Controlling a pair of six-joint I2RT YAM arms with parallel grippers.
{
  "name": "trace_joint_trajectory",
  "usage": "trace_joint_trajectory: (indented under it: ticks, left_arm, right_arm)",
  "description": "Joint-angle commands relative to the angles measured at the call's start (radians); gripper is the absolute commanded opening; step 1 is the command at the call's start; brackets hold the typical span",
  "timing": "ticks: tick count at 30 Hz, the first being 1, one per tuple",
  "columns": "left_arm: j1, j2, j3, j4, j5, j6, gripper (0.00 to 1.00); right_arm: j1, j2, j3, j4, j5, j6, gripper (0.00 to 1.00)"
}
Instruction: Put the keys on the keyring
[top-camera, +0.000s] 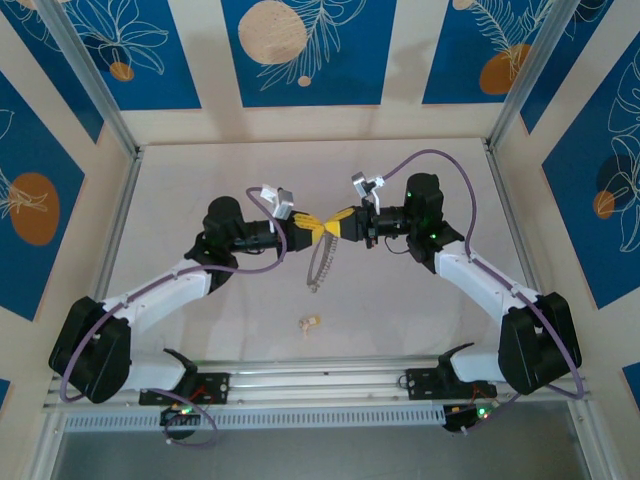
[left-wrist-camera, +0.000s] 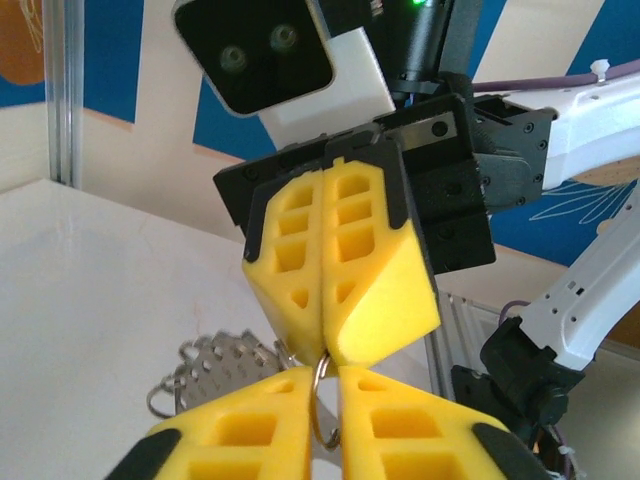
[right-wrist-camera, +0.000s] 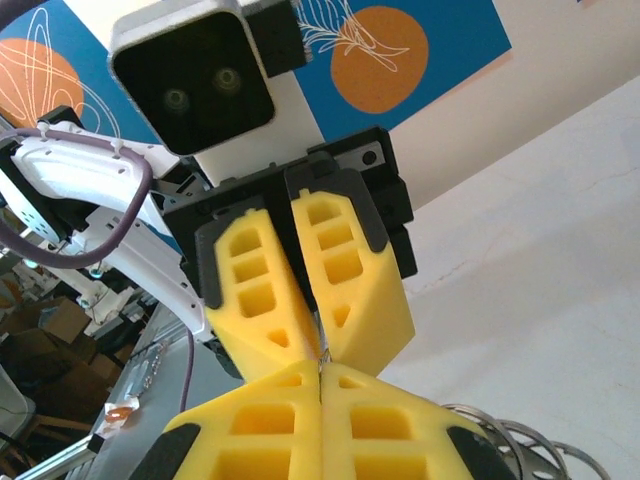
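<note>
We are finding the two pincers meeting tip to tip above the middle of the table (top-camera: 200, 180). The right pincer (right-wrist-camera: 320, 372) is pressing its yellow fingers fully together on the thin wire of the keyring (top-camera: 320, 265). The left pincer (left-wrist-camera: 328, 380) is showing a narrow gap with the same wire passing through it, and we cannot tell whether it is clamping or only enclosing the wire. The rest of the keyring is hanging as a floppy grey loop just beneath both pincers, its lower end clear of the table. The key (top-camera: 310, 322) is lying loose on the table, on the arm-base side of the pincers and well apart from them. We are judging the step in hand to be steadying and presenting the ring; no key is threaded yet. The next move, in our judgement, is calling for one pincer to hold the ring alone while the other goes for the small key, a fine pickup off a flat surface. The table is showing pale, smooth and slightly glossy. Blue wall panels (top-camera: 300, 50) with orange discs and white leaf lines are enclosing it, with aluminium posts (top-camera: 90, 75) at the corners.
</note>
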Motion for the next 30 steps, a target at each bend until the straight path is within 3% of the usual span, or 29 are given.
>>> trace_joint_trajectory:
  ticks: [1,12,26,30]
  left_arm:
    - [-0.01,-0.025,-0.018,0.074,0.022,-0.002,0.18]
    - [-0.012,-0.013,-0.044,0.112,0.031,-0.019,0.32]
    - [-0.011,0.009,-0.056,0.165,0.003,-0.039,0.4]
    - [-0.011,0.018,-0.054,0.186,-0.004,-0.047,0.38]
  right_arm:
    - [-0.01,0.001,-0.018,0.04,0.018,0.035,0.0]
    - [-0.017,-0.005,-0.032,0.105,0.024,0.085,0.0]
    - [-0.017,-0.019,-0.039,0.134,0.023,0.106,0.0]
    - [-0.017,-0.021,-0.043,0.134,0.022,0.106,0.0]
